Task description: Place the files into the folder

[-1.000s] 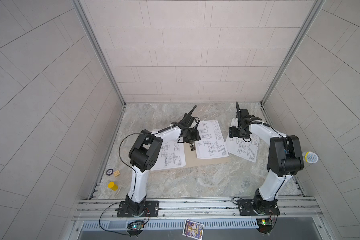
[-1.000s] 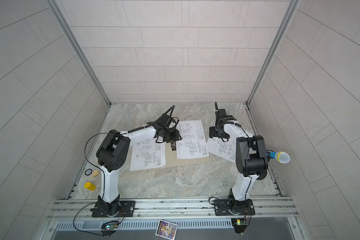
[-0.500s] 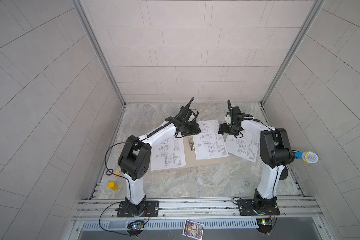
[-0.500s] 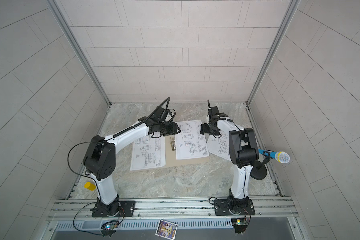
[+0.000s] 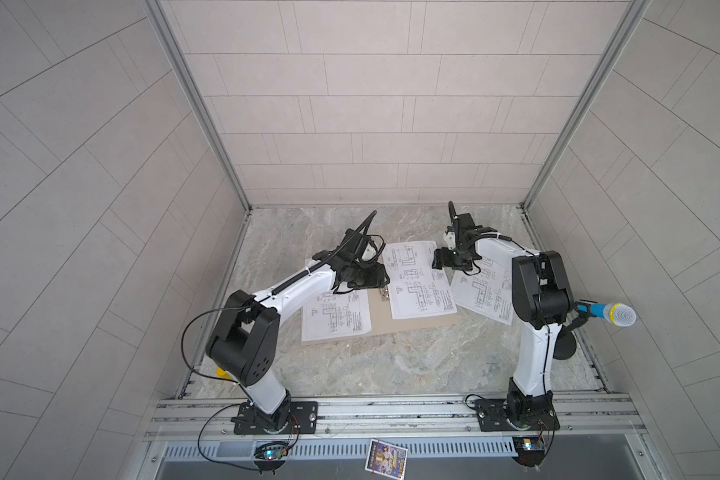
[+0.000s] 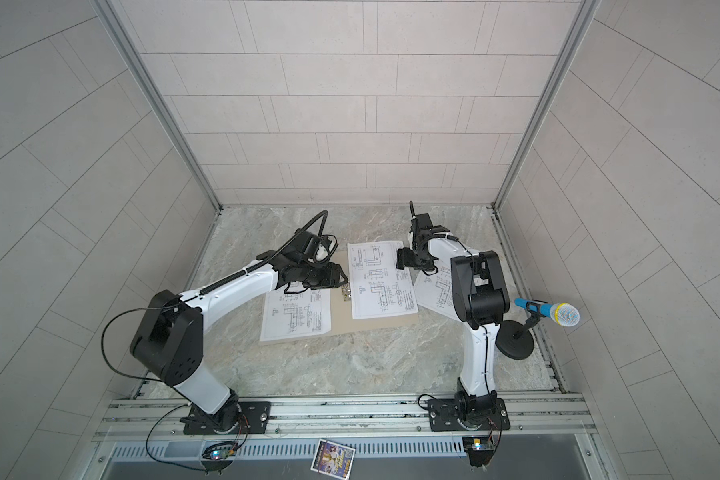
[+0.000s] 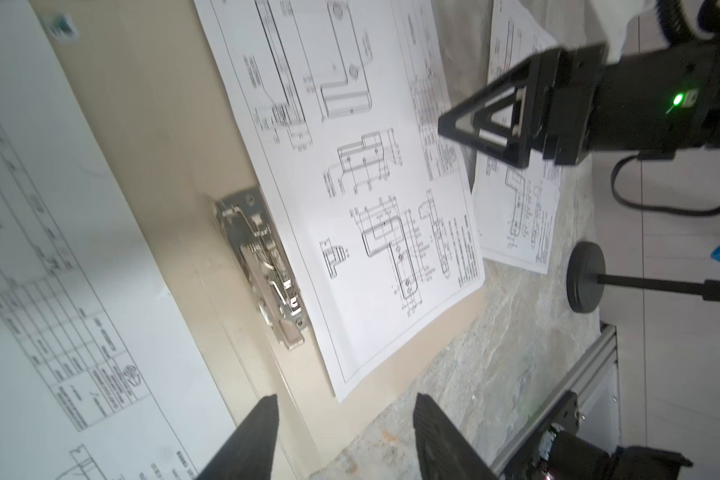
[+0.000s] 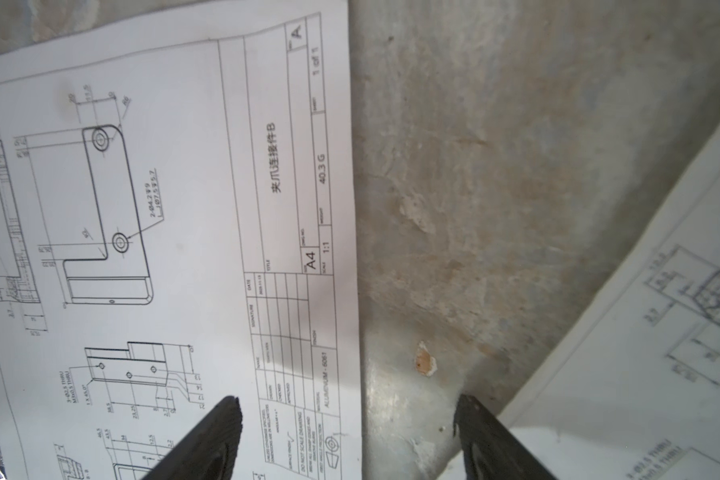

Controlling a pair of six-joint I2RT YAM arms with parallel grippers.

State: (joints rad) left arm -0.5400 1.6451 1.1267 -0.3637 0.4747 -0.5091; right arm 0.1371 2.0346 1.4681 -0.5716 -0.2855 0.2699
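In both top views the left arm (image 5: 300, 286) hides the far end of the sheet (image 5: 337, 318) on its side of the clip (image 5: 384, 294). In the left wrist view that sheet is blurred and cut off at the edge

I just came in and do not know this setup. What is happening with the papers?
The left gripper and right gripper are filing drawing sheets into an open tan folder; both are open and empty now. One sheet lies on the folder's left flap, a second sheet on the right flap, and a third sheet outside it on the table.
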